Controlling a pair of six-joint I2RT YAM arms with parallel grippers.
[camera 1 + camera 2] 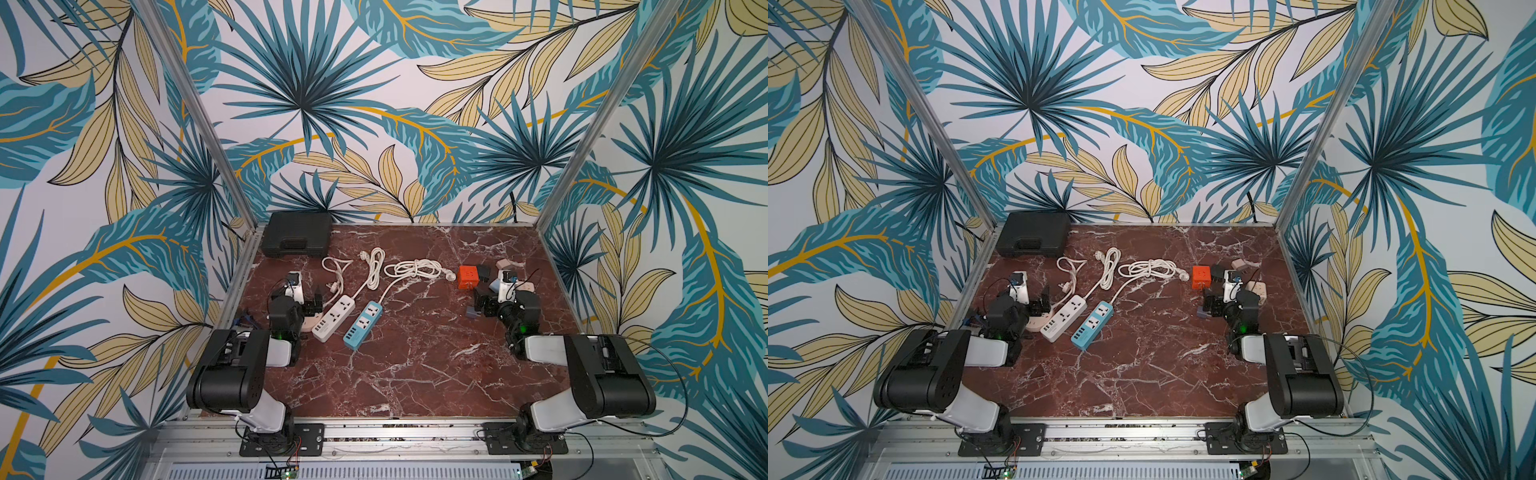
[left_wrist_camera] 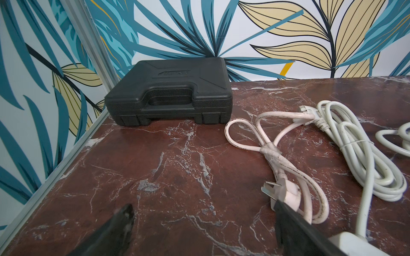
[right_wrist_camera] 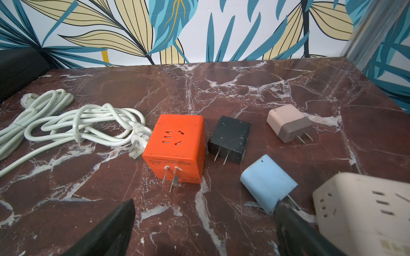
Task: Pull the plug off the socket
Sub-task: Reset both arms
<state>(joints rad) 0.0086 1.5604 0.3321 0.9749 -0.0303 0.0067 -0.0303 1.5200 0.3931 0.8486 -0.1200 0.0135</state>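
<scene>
1. Both tools stand wide apart with nothing between the fingers: the left tool (image 2: 203,208) and the right tool (image 3: 204,206) hang low over the surface (image 1: 415,374).
2. I can't find a plug actually seated in a socket. The white power strip (image 1: 334,318) and blue power strip (image 1: 362,325) lie side by side just inboard of the left tool, and their outlets look vacant (small from above, so I'm not certain).
3. Ahead of the right tool sit the loose pieces. They are an orange cube socket (image 3: 177,146) with prongs toward the tool, a black adapter (image 3: 230,138) just beside it and a pink-and-grey adapter (image 3: 288,125) farther on. A blue adapter (image 3: 267,188) and a beige cube socket (image 3: 363,208) lie close by one finger.
4. Ahead of the left tool lies a white plug (image 2: 286,190), prongs bare, on its limp rubbery cord.
5. My judgement is that these are light, hard, smooth plastic boxes. A seated plug would resist, then let go suddenly, and the socket would lift with it. I'd pin the socket body with one tool, take the plug by its flat sides and pull straight along the prongs, never by the cord.
6. The polished marble-look surface seems slick, so things may skid.
</scene>
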